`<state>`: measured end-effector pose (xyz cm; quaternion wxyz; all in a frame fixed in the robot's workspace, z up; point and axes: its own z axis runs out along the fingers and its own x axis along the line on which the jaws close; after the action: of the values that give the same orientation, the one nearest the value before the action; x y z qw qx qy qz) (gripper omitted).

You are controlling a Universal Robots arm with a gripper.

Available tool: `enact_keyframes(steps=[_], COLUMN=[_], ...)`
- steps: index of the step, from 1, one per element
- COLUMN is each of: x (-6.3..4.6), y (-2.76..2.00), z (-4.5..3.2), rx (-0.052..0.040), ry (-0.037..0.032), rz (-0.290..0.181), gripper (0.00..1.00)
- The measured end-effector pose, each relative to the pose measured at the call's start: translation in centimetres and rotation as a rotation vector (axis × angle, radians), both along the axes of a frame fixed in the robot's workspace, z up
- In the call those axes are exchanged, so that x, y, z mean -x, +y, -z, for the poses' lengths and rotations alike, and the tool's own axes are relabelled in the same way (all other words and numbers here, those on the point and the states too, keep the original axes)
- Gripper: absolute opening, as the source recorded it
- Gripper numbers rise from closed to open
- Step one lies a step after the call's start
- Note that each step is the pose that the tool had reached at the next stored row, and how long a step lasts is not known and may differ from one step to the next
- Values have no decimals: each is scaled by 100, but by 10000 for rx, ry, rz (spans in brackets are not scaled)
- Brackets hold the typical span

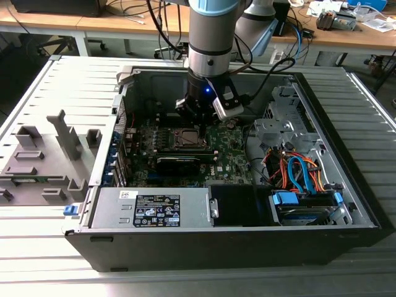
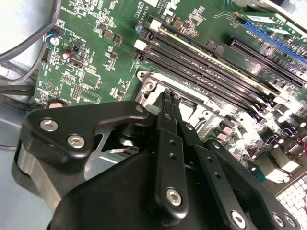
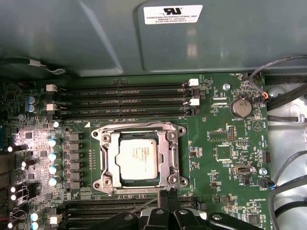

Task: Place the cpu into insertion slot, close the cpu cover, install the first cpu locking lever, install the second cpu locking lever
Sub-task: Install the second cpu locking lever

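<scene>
gripper (image 3: 164, 199) seen with fingertips pressed together, nothing pinched | cpu (image 3: 139, 156) seated in the socket just beyond the tips; cpu cover (image 3: 171, 154) lying flat around it | first wrist view gives the chip face; second wrist view has the fingers (image 2: 167, 103) before the socket edge

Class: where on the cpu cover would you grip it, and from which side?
Probably the cpu cover's outer edge nearest the gripper, coming down from above. It lies flat around the cpu, so only its thin rim offers a hold, and the window edges sit too close to the chip.
</scene>
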<state>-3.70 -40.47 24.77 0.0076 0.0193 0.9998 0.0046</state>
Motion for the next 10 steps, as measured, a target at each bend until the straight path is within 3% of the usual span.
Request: enact_keyframes(steps=[10], x=[0], y=[-21], z=[0], rx=[0], ry=[0], rz=[0], gripper=[11])
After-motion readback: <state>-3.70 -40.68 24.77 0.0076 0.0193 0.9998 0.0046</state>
